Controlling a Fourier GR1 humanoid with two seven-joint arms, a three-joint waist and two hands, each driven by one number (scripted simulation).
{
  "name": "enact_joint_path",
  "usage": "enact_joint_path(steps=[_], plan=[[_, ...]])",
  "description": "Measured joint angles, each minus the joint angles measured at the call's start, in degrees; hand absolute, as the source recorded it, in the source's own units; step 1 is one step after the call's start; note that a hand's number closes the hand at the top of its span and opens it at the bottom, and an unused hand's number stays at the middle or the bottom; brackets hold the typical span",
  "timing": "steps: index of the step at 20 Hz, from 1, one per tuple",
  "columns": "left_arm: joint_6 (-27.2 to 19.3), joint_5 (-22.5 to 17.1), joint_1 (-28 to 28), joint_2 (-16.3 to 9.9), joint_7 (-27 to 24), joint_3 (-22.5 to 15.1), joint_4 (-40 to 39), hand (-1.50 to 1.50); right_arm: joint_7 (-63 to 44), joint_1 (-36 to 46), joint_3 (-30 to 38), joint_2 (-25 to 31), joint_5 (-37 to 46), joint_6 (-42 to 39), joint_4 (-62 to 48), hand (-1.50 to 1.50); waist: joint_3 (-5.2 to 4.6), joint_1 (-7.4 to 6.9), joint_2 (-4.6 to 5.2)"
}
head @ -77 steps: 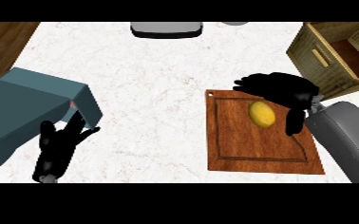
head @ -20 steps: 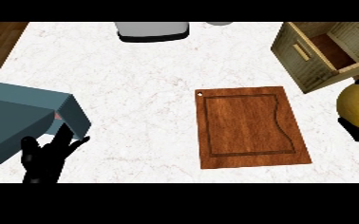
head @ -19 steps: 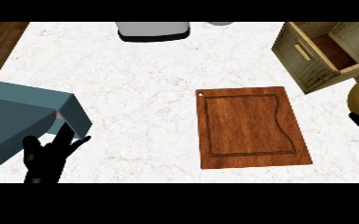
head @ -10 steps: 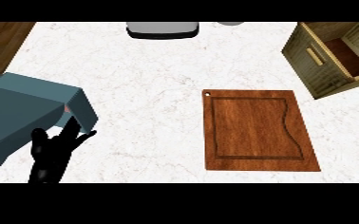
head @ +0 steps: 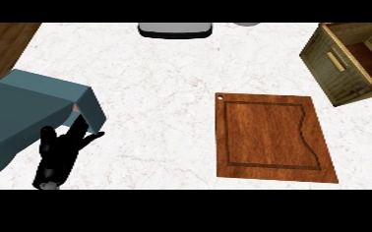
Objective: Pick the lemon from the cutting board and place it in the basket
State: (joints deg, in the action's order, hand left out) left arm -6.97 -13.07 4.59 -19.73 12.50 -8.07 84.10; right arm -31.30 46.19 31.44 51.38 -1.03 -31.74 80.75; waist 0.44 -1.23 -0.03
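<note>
Head view: the cutting board (head: pixel 272 137) lies bare at four o'clock on the table (head: pixel 160 83); the lemon and right hand are out of sight. The left hand (head: pixel 62 150) rests released at eight o'clock. Likely the carry step; next comes lowering into the basket (head: pixel 341 66) at two o'clock.

The left hand (head: pixel 59 150) rests at the lower left of the head view, its fingers (head: pixel 76 126) straight and pointing up. The right hand is not visible.

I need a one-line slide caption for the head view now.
Bare cutting board on the white counter, basket at right, left hand resting open.
</note>
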Motion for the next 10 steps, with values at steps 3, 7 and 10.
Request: enact_joint_path(steps=[3,7,10], plan=[[0.2,0.3,-0.5,0.3,-0.3,0.1,-0.5,0.00,4.7,1.8,-2.4,0.5,3.2,1.3,-5.7,1.50,0.03,-0.40,0.09],[0.0,0.7,-0.4,0.7,0.4,0.1,0.1,0.00,10.0,4.3,-4.6,0.4,6.3,3.0,-13.9,1.50,0.02,-0.64,0.12],[-0.1,1.0,-0.3,1.2,0.1,0.2,-0.1,0.00,13.1,5.3,-5.0,-0.3,7.1,4.2,-19.6,1.50,0.11,-0.65,0.09]])
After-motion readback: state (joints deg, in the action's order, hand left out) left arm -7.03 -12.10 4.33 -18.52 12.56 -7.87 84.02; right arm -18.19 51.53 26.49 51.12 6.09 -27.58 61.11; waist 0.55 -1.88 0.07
